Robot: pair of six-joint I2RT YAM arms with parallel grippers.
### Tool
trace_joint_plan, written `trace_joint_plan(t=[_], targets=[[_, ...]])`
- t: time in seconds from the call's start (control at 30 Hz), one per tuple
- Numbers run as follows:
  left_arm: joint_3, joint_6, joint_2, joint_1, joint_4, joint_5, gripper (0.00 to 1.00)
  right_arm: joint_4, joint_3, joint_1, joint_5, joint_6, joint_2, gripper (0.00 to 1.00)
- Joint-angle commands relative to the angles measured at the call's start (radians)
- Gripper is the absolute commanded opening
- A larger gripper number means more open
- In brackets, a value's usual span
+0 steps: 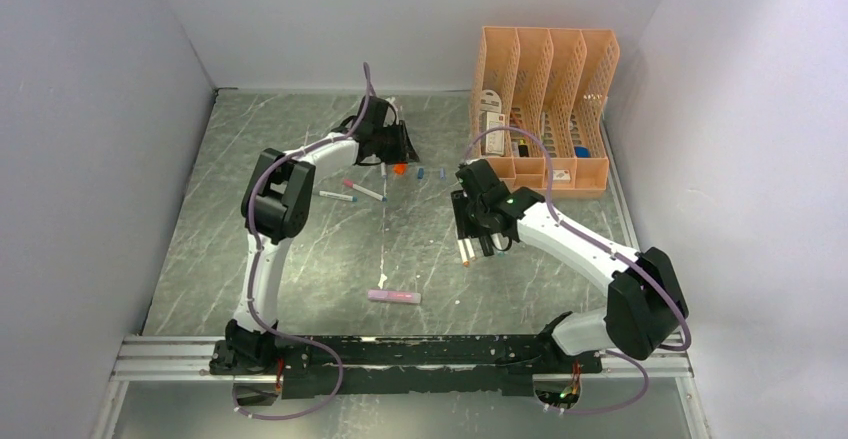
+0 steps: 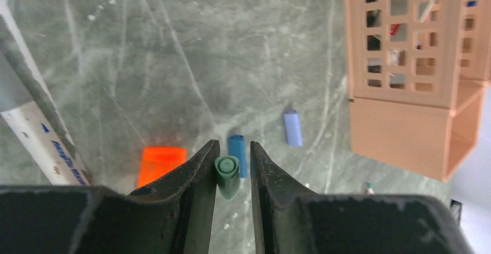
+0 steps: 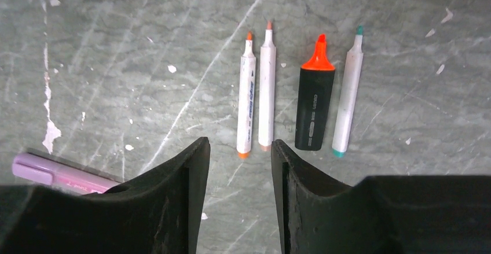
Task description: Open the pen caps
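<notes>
My left gripper (image 2: 234, 145) hangs at the back of the table (image 1: 400, 149). Its jaws stand a little apart around a green pen cap (image 2: 227, 176). The cap leans on the left finger, with a gap to the right finger. On the table below lie an orange cap (image 2: 162, 164), a blue cap (image 2: 237, 153) and a lilac cap (image 2: 292, 128). My right gripper (image 3: 240, 144) is open and empty over a row of uncapped pens: two white ones (image 3: 257, 92), a black highlighter (image 3: 314, 106) and a green-tipped white one (image 3: 347, 95).
The peach mesh organiser (image 1: 545, 109) stands at the back right, close to the caps (image 2: 405, 115). A pink pen (image 1: 394, 297) lies mid-table near the front. Two more pens (image 1: 350, 192) lie by the left arm's elbow. A white pen (image 2: 35, 132) lies left of the left gripper.
</notes>
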Motion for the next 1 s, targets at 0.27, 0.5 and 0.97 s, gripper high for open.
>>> trace_joint_plan(t=[0.27,0.5,0.97], targets=[[0.05,0.061,0.043,-0.003,-0.069,-0.06,0.52,0.008,-0.032,0.002,-0.019,0.015,-0.019,0.44],[0.032,0.061,0.01,-0.003,-0.058,-0.049,0.61,0.012,-0.034,0.003,-0.025,0.015,-0.011,0.44],[-0.011,0.083,-0.139,-0.003,-0.112,-0.055,0.87,0.029,-0.025,0.004,-0.054,0.01,0.003,0.44]])
